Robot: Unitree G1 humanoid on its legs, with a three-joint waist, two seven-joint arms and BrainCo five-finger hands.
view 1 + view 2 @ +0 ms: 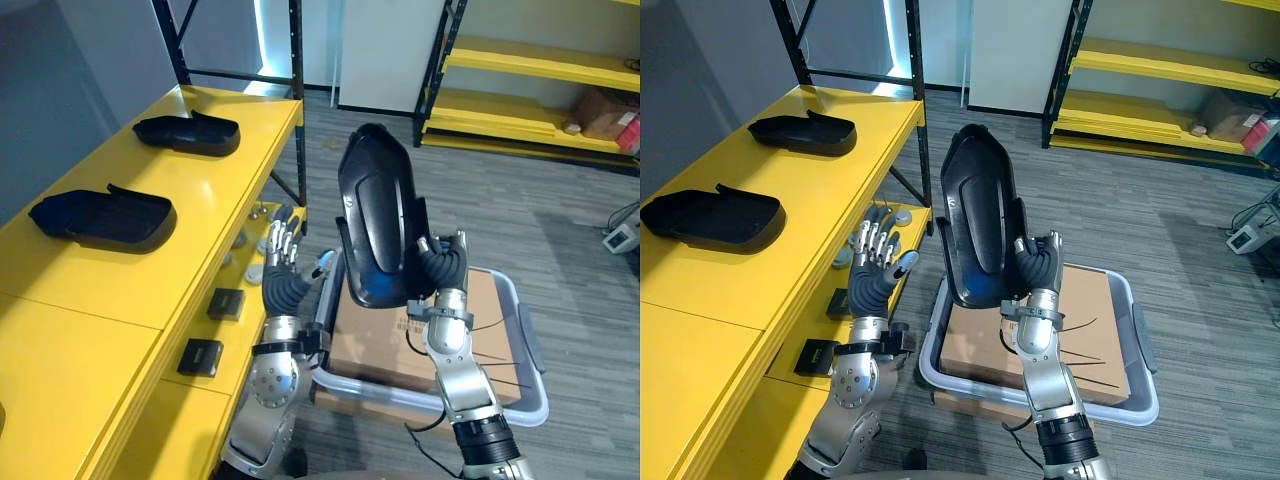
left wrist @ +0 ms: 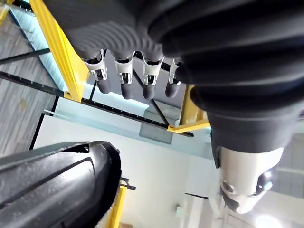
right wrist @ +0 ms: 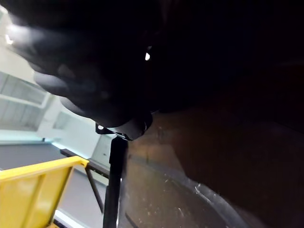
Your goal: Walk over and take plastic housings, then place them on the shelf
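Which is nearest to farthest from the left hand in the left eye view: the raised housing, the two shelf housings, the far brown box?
1. The raised housing, just right of the left hand.
2. The near shelf housing and the far shelf housing, to its left: too close to call.
3. The brown box, far right on the back shelving.

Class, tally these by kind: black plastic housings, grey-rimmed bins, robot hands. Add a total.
Black plastic housings: 3, two on the yellow shelf, one in the right hand
Grey-rimmed bins: 1
Robot hands: 2, counting the left hand
Total: 6
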